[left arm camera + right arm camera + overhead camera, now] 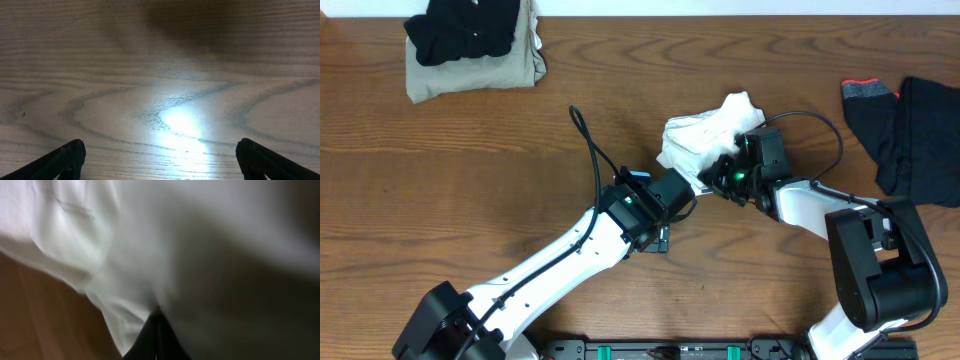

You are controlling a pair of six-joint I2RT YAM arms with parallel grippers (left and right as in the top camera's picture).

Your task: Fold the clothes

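Mid-table: bunched white shirt [705, 135] in right fingers [156, 341]; open tabletop [470, 200] leftward.

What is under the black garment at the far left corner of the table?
A folded khaki garment lies under the black garment, showing past its right and near edges, on the wooden table. Anything between the two is covered.
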